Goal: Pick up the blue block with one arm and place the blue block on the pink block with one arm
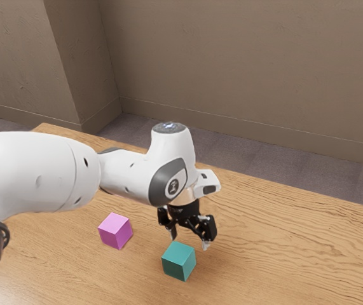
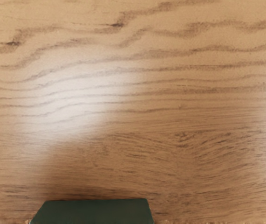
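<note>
The blue block (image 1: pixel 179 260), probably light and rigid, is sitting just under the gripper (image 1: pixel 189 240), whose jaws are hanging open, and its flat opposite sides are offering the best hold.

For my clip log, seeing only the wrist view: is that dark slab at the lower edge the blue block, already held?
Observer: Not held. The blue block rests on the table, with the open gripper hovering above it.
Operator: And the stacking target?
Observer: The pink block sits on the table toward the exterior view's left of the blue block, apart from it.
Operator: Anything stacked?
Observer: No, the pink block's top is bare.
</note>
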`<control>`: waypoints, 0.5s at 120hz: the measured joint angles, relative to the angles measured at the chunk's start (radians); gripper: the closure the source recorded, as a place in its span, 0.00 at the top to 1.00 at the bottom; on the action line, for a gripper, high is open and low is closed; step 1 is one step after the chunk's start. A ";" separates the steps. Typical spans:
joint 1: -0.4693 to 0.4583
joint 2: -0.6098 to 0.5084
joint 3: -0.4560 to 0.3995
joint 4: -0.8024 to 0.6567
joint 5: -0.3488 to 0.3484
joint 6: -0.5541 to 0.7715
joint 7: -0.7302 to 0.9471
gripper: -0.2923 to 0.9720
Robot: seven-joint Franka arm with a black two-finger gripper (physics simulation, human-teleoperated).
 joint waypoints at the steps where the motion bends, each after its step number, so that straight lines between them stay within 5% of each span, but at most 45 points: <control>1: -0.001 0.000 0.001 -0.002 -0.001 0.001 -0.001 0.77; 60: -0.073 -0.028 0.057 -0.093 -0.035 0.038 -0.040 0.77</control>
